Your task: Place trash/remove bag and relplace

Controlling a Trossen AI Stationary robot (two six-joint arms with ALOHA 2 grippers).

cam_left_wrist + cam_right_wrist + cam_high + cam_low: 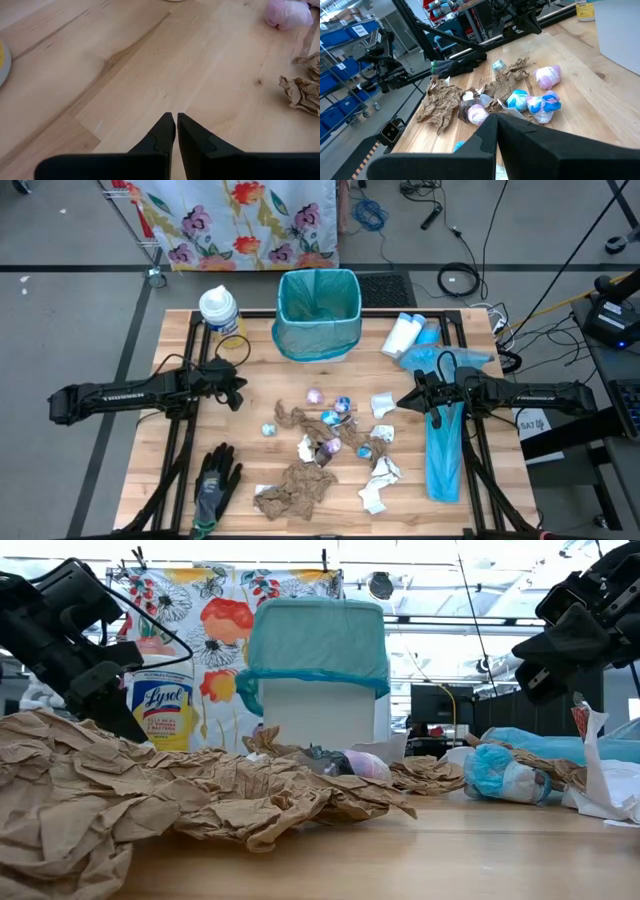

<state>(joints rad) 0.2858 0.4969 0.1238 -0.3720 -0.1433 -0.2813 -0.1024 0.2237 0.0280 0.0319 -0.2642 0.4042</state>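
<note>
The trash lies scattered on the wooden table's middle: crumpled brown paper towels [295, 488], white tissue scraps [380, 478] and small shiny blue-purple wrapper balls [342, 404]. A white bin lined with a teal bag [318, 310] stands at the far middle. My left gripper [240, 392] hovers shut over bare wood left of the trash, tilted down [176, 117]. My right gripper [403, 402] is shut and roughly level, just right of the trash [497, 117]. Neither holds anything.
A Lysol tub [219, 310] stands left of the bin, white bottles [405, 333] right of it. A black-and-grey glove [215, 485] lies at the near left. A folded blue bag [444, 450] lies under the right arm. A floral cloth [240, 220] hangs beyond the table.
</note>
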